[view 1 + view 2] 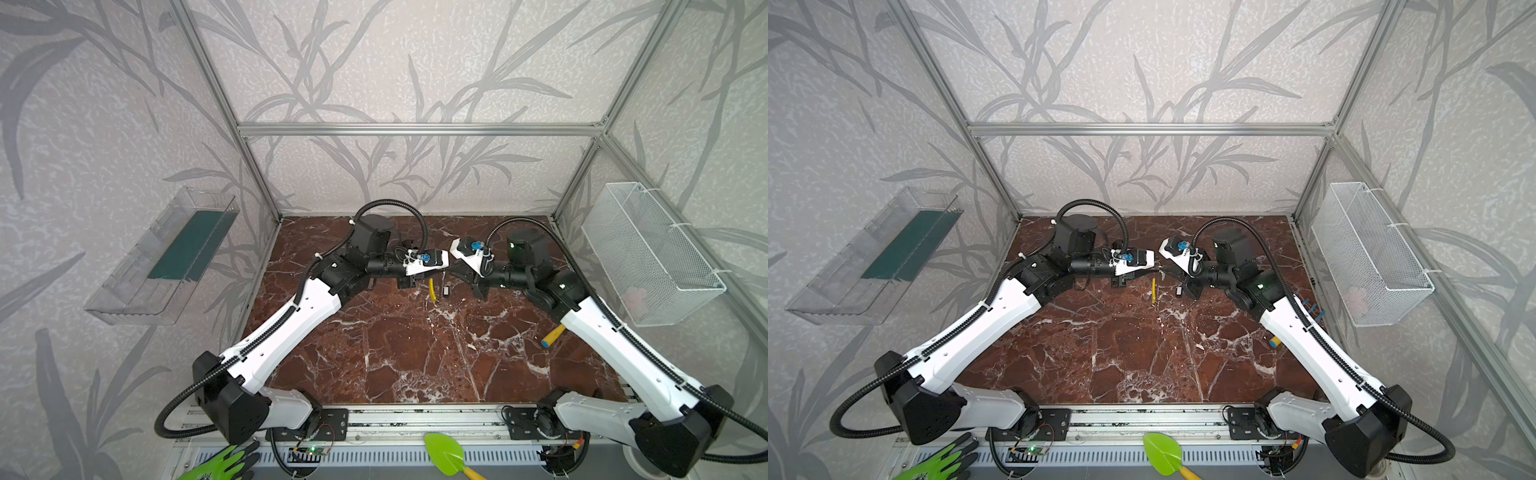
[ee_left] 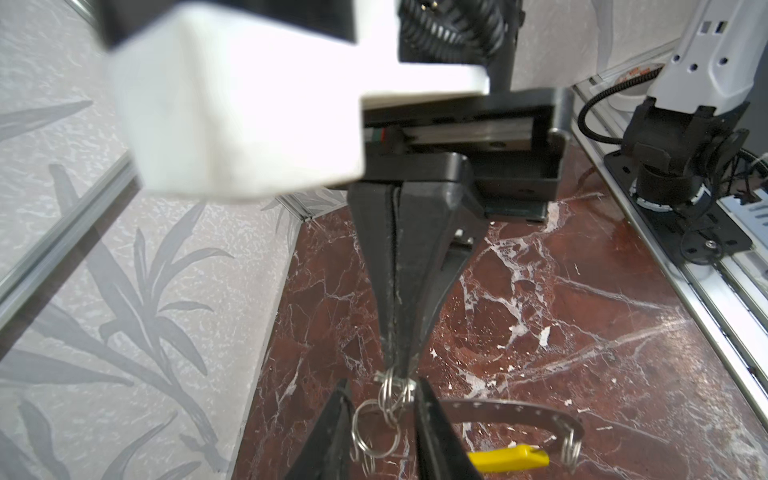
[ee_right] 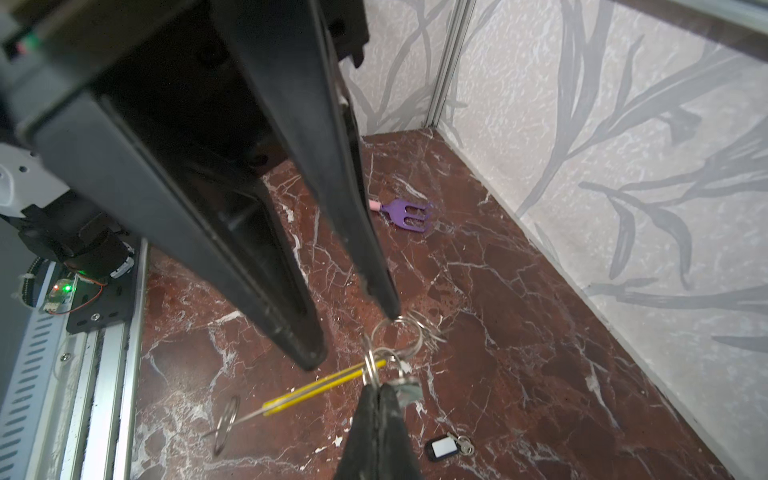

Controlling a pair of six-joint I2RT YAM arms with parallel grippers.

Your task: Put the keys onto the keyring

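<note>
Just beside the keyring [image 2: 511, 411], the right gripper [image 2: 395, 370], fingers pressed together, pinches the keys [image 3: 422, 332] by their small rings, the left gripper [image 3: 352, 337] stands spread around them, and threading seems only partly done, with a second tagged key [image 3: 446, 448] lying untouched near the keyring.

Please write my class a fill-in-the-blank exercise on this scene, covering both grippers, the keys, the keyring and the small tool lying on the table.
1. The right gripper is ___ on the keys.
2. The left gripper has its jaws ___.
3. The sleeve over one arc of the keyring is coloured ___.
4. The small fork lying on the table is coloured ___.

Missing words: shut; open; yellow; purple.
</note>
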